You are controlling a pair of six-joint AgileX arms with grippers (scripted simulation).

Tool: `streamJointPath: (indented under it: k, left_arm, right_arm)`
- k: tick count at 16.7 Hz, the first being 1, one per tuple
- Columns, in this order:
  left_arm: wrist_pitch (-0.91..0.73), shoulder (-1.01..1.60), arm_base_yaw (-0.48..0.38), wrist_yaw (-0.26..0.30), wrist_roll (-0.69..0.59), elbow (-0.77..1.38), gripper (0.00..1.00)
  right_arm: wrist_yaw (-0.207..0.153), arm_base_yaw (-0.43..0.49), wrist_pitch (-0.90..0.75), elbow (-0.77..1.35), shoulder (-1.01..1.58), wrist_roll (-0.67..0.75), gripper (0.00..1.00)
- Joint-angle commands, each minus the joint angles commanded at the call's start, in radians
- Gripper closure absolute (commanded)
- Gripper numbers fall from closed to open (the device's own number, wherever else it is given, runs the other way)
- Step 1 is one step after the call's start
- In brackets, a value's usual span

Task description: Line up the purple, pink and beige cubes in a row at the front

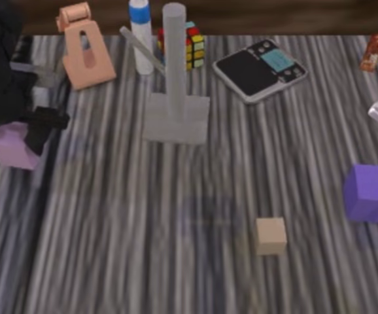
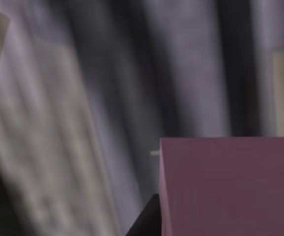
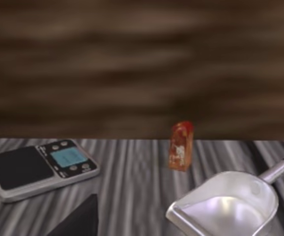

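Left gripper (image 1: 32,134) sits at the left edge of the top view, mid-height, right on the pink cube (image 1: 14,145). The left wrist view fills its lower right with the pink cube (image 2: 230,187) and shows a dark finger (image 2: 147,221) against its side. I read that as pinching the cube, though only one finger shows, so it is a judgement. The cube looks to be in hand so it can go to the front row.

Purple cube (image 1: 371,192) is at the right edge, a bit below mid-height. Beige cube (image 1: 271,235) is lower, centre-right, well apart from the purple one. Both sit free on the striped table (image 1: 143,248).

Right arm is out of the top view. Its wrist view shows only a dark tip at the bottom, so I cannot tell its finger state.

Clutter in the upper part of the top view:
- grey post on a base (image 1: 176,104), centre
- puzzle cube (image 1: 192,44) and white bottle (image 1: 140,36) behind it
- peach stand (image 1: 87,55), upper left
- digital scale (image 1: 259,69), upper right
- small red item (image 1: 373,52), far upper right
- metal scoop (image 3: 225,209), right edge

The lower strip between the pink cube and the beige one is open. The grey base is the nearest obstacle, and it lies above a low sweep.
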Motion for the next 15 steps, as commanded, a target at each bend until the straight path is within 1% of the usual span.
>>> streamJointPath:
  k: [2,3,6,8,13,15]
  left_arm:
    - [-0.004,0.004,-0.013,0.000,-0.013,0.006,1.00]
    - [-0.009,0.010,-0.034,-0.001,-0.036,0.016,1.00]
    - [-0.033,0.035,-0.142,-0.003,-0.165,0.057,1.00]
    - [-0.054,0.051,-0.241,-0.004,-0.296,0.087,1.00]
    - [-0.107,0.083,-0.528,-0.006,-0.697,0.158,1.00]
    - [-0.122,0.087,-0.633,-0.008,-0.834,0.181,1.00]
  right_arm:
    - [0.000,0.000,0.000,0.000,0.000,0.000,0.00]
    - [0.000,0.000,0.000,0.000,0.000,0.000,0.00]
    - [0.000,0.000,0.000,0.000,0.000,0.000,0.00]
    - [0.000,0.000,0.000,0.000,0.000,0.000,0.00]
    - [0.000,0.000,0.000,0.000,0.000,0.000,0.00]
    - [0.000,0.000,0.000,0.000,0.000,0.000,0.00]
